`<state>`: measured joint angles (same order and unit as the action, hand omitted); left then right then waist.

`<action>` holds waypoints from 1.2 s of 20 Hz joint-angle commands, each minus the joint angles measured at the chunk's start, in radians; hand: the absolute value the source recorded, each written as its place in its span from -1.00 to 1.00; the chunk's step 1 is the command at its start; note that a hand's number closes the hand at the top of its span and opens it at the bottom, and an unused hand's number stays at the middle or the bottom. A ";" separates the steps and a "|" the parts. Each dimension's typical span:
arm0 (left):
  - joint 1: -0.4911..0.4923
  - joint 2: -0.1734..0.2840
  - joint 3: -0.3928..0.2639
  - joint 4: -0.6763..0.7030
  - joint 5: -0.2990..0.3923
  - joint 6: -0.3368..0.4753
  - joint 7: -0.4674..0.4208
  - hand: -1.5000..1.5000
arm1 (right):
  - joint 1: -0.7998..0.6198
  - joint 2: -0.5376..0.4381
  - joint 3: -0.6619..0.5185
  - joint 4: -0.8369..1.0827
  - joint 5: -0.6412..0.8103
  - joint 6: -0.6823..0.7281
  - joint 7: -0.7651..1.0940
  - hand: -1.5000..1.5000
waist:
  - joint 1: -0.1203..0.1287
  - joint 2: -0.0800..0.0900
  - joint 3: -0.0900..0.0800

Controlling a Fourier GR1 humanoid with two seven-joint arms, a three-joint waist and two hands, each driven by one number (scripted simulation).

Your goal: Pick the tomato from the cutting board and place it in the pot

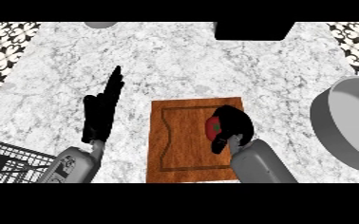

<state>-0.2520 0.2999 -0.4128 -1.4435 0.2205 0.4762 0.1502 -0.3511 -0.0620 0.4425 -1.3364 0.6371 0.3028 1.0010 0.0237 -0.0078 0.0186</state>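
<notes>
The robot's right hand point(231, 123) curls over the tomato point(212, 128) on the cutting board point(184, 144), fingers wrapped round the fruit and hiding most of it. Only a red sliver shows, so the grip may sit off-centre and the round tomato could slip free on the lift. The pot point(334, 123) waits well to the right of the board, its near wall likely to catch a low carry. Left of the board the left hand point(101, 114) rests open, fingers straight; a wire rack point(21, 163) lies further left.
</notes>
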 commanded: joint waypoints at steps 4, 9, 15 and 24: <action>0.134 0.243 0.096 0.002 -0.009 -0.072 -0.021 0.00 | 0.016 -0.003 -0.003 0.026 0.002 0.020 -0.008 1.00 | 0.025 0.003 -0.018; 0.145 0.229 0.076 0.002 -0.021 -0.067 -0.018 0.00 | -0.017 0.029 -0.010 0.022 0.014 0.037 0.026 1.00 | 0.021 0.002 -0.019; 0.104 0.158 0.057 0.053 -0.052 0.014 0.007 0.00 | 0.175 -0.234 0.230 -0.272 0.033 0.122 -0.420 1.00 | -0.031 -0.032 -0.014; 0.179 0.185 0.097 0.018 -0.053 0.026 0.017 0.00 | 0.297 -0.630 0.109 -0.674 0.162 -0.097 -0.673 1.00 | -0.092 -0.035 -0.015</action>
<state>-0.1656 0.3173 -0.3683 -1.4616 0.1945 0.5427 0.1845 -0.0939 -0.5644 0.6082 -1.8608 0.7542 0.2944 0.4153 -0.0646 -0.0464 0.0214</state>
